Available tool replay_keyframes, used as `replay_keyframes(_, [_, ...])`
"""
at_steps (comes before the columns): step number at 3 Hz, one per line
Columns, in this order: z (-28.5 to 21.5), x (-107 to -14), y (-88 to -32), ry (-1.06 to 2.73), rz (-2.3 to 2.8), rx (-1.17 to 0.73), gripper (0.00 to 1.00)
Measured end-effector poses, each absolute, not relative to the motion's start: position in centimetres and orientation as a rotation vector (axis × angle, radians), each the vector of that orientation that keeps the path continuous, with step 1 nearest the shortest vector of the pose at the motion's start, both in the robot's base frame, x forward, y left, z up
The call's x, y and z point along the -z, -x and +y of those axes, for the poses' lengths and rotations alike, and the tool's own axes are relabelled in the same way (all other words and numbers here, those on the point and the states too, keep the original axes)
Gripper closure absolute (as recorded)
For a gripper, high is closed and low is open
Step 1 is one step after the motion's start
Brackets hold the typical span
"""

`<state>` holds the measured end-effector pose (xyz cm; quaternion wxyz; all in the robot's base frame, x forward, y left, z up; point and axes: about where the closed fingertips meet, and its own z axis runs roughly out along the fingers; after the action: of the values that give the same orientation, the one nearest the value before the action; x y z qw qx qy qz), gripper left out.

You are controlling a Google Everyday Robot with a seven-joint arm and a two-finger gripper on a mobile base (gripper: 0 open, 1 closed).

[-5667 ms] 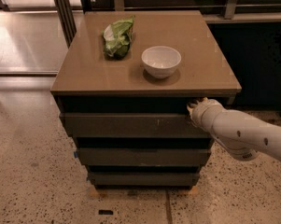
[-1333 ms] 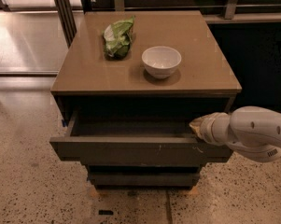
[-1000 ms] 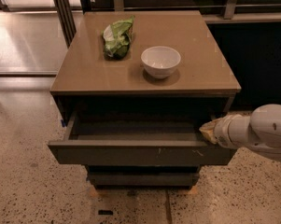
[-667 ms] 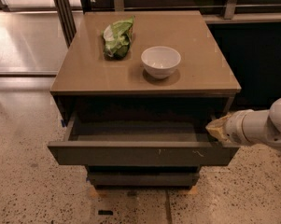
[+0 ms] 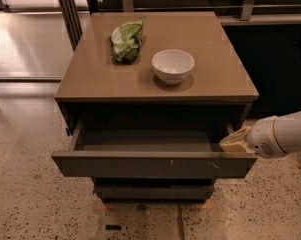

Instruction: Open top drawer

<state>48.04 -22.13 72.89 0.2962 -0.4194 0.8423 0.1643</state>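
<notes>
The top drawer (image 5: 150, 165) of the brown cabinet stands pulled out toward me. Its dark grey-brown front has small pale scratches right of centre, and its shallow interior (image 5: 150, 140) holds nothing that I can see. My gripper (image 5: 233, 143) comes in from the right on a white arm and sits at the drawer's right end, just above the front's top edge. Its pale tip is at the drawer's right corner.
A white bowl (image 5: 173, 65) and a green chip bag (image 5: 126, 40) rest on the cabinet top (image 5: 215, 79). A narrower lower drawer front (image 5: 152, 191) shows beneath the open drawer. Speckled floor lies in front, with a metal post (image 5: 69, 11) at the back left.
The drawer, shut at first, has slid out toward me. Over the last second my gripper has stayed at the drawer front's right end.
</notes>
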Motion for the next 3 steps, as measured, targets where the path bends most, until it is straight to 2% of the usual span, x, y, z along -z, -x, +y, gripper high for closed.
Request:
replay_keyframes(1, [-20.7, -73.0, -47.1, 1.153, 2.238, -0.507, 1.0])
replay_keyframes(3, [-20.3, -71.6, -52.6, 1.073, 2.231, -0.325, 1.0])
